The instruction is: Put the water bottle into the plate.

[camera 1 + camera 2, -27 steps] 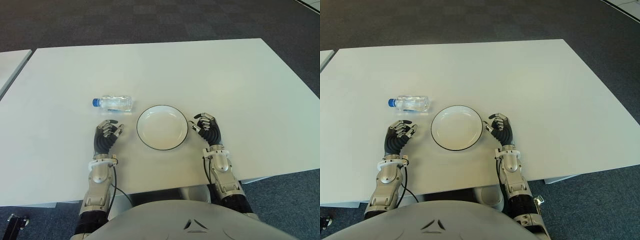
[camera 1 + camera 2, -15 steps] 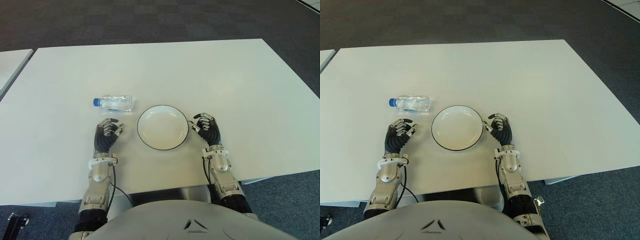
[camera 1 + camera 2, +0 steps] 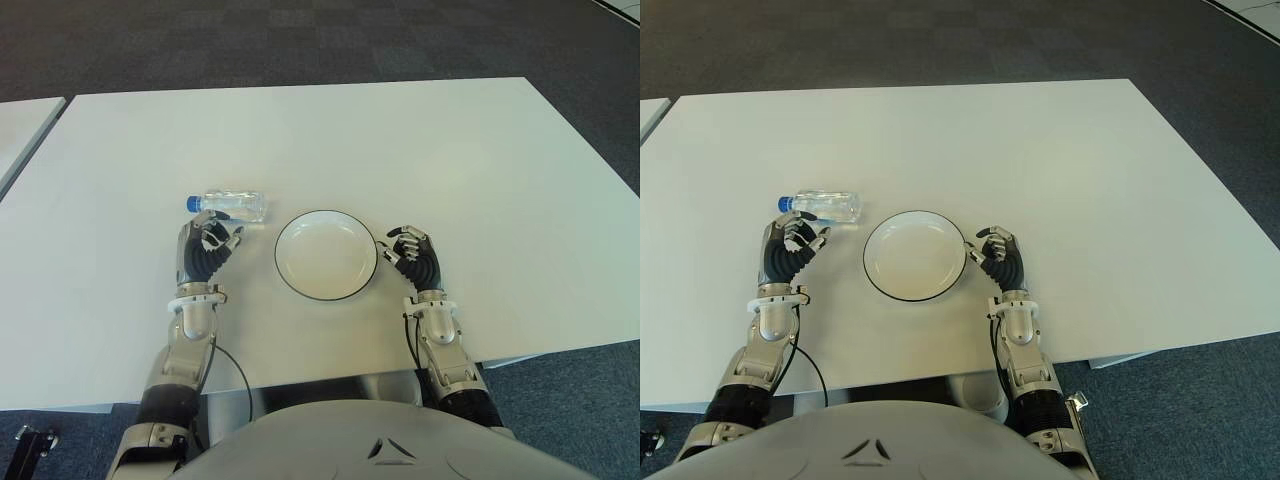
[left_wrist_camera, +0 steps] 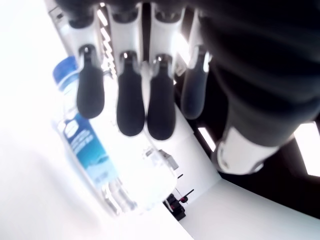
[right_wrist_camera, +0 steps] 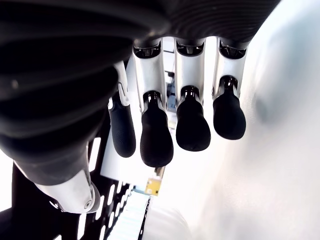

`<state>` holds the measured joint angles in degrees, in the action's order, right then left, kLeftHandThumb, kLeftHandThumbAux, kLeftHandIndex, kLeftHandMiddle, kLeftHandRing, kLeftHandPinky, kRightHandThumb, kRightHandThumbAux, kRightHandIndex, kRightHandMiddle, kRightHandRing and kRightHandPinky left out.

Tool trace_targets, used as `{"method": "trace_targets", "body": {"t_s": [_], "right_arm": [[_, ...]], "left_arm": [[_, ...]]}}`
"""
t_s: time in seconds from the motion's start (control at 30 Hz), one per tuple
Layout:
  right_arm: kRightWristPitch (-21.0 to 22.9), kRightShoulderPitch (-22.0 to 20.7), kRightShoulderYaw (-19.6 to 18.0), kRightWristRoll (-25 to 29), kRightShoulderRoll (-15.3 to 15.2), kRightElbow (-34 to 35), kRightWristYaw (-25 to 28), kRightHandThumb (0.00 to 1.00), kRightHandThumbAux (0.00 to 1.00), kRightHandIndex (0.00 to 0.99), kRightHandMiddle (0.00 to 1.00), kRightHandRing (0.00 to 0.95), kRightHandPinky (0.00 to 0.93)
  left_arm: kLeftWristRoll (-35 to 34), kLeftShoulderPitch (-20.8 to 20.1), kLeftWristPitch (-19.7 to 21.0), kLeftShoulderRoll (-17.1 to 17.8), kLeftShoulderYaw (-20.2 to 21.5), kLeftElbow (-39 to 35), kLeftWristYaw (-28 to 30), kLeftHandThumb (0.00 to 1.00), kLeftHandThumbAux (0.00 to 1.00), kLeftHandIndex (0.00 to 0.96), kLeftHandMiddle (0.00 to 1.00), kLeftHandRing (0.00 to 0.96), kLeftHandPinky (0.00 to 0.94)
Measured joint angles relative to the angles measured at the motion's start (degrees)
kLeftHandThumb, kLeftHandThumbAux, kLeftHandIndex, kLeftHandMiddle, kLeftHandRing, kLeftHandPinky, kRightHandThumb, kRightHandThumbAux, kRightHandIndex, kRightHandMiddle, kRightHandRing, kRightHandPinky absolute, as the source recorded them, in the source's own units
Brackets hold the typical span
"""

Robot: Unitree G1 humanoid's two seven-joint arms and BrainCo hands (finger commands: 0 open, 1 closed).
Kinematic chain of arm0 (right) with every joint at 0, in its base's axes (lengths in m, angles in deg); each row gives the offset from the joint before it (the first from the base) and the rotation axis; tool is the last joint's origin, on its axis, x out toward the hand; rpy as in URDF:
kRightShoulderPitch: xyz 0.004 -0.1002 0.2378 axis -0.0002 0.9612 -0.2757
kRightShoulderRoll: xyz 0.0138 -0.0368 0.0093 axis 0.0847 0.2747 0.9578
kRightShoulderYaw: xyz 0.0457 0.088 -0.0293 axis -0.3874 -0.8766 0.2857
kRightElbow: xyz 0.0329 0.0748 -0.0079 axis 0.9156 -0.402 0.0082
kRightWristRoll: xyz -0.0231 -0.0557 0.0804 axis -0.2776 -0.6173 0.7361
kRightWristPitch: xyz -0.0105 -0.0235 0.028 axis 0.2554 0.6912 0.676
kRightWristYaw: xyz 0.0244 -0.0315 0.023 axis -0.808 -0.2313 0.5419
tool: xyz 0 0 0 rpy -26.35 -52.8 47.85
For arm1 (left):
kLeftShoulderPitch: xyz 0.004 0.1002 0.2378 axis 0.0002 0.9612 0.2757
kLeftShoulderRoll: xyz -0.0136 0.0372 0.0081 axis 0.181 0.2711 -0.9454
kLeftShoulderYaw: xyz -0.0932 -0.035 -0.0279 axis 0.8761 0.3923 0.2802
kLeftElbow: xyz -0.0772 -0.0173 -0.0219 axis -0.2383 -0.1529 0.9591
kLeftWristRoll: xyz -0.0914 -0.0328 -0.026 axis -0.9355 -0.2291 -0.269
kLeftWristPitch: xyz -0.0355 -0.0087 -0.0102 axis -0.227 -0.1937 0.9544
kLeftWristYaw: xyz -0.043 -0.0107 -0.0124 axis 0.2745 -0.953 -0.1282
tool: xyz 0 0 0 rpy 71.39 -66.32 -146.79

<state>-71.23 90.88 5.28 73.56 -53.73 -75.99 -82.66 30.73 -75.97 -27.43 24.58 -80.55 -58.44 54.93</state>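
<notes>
A clear water bottle [image 3: 228,205] with a blue cap lies on its side on the white table [image 3: 400,150], cap pointing left. To its right sits a white plate [image 3: 326,254] with a dark rim, nothing in it. My left hand [image 3: 205,250] is just in front of the bottle, fingertips close to its near side, fingers loosely bent and holding nothing. The left wrist view shows the bottle [image 4: 85,145] beyond those fingers [image 4: 131,107]. My right hand [image 3: 415,258] shows beside the plate's right rim, its relaxed fingers [image 5: 192,125] around nothing.
The table's front edge runs just behind both wrists. A second white table [image 3: 25,120] shows at the far left. Dark carpet [image 3: 300,40] lies beyond the far edge.
My left hand has moved forward and slightly left, from beside the plate's left rim up to the bottle's near side. The right hand, bottle and plate have not moved.
</notes>
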Motion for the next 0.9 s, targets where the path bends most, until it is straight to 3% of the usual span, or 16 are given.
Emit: {"method": "trace_targets", "body": {"t_s": [0.17, 0.27, 0.33, 0.47, 0.53, 0.63, 0.73, 0.9], "right_arm": [[0.0, 0.01, -0.02, 0.0, 0.12, 0.0, -0.05, 0.707, 0.728, 0.436, 0.75, 0.745, 0.709], [0.0, 0.02, -0.03, -0.02, 0.15, -0.01, -0.15, 0.707, 0.728, 0.436, 0.75, 0.747, 0.722], [0.0, 0.03, -0.05, -0.04, 0.17, -0.05, -0.27, 0.707, 0.728, 0.436, 0.751, 0.749, 0.726], [-0.01, 0.0, -0.03, -0.04, 0.18, -0.2, -0.45, 0.707, 0.728, 0.436, 0.751, 0.749, 0.716], [-0.02, 0.01, -0.03, -0.03, 0.18, -0.32, -0.47, 0.706, 0.728, 0.436, 0.751, 0.749, 0.721], [-0.03, -0.01, -0.07, -0.03, 0.14, -0.53, -0.57, 0.706, 0.728, 0.436, 0.752, 0.751, 0.727], [-0.05, -0.03, -0.1, -0.02, 0.11, -0.62, -0.7, 0.706, 0.728, 0.436, 0.753, 0.751, 0.726], [-0.05, 0.04, -0.18, -0.05, 0.06, -0.64, -1.03, 0.706, 0.728, 0.436, 0.755, 0.751, 0.733]], "left_arm": [[4.59, -2.53, 1.09, 1.67, -1.3, 1.45, -3.92, 0.707, 0.72, 0.428, 0.635, 0.629, 0.625], [7.72, -3.74, 3.51, 2.49, -2.33, 1.37, -5.97, 0.707, 0.72, 0.427, 0.608, 0.608, 0.596], [10.24, -4.83, 6.3, 2.99, -3.08, 1.2, -7.06, 0.768, 0.701, 0.412, 0.554, 0.575, 0.557], [14.47, -7.64, 11.76, 4.39, -4.41, 1.05, -8.16, 0.817, 0.685, 0.42, 0.475, 0.425, 0.429], [15.92, -9.33, 13.32, 5.56, -5.17, 1.36, -8.33, 0.743, 0.704, 0.411, 0.354, 0.329, 0.339], [17.69, -12.46, 14.1, 7.72, -6.28, 3.61, -9.23, 0.584, 0.657, 0.215, 0.247, 0.227, 0.227], [19.21, -16.47, 13.35, 10.63, -7.88, 9.23, -11.87, 0.57, 0.579, 0.121, 0.153, 0.134, 0.121], [20.71, -23.34, 11.3, 14.84, -11.37, 20.05, -17.0, 0.587, 0.451, 0.03, 0.04, 0.033, 0.024]]}}
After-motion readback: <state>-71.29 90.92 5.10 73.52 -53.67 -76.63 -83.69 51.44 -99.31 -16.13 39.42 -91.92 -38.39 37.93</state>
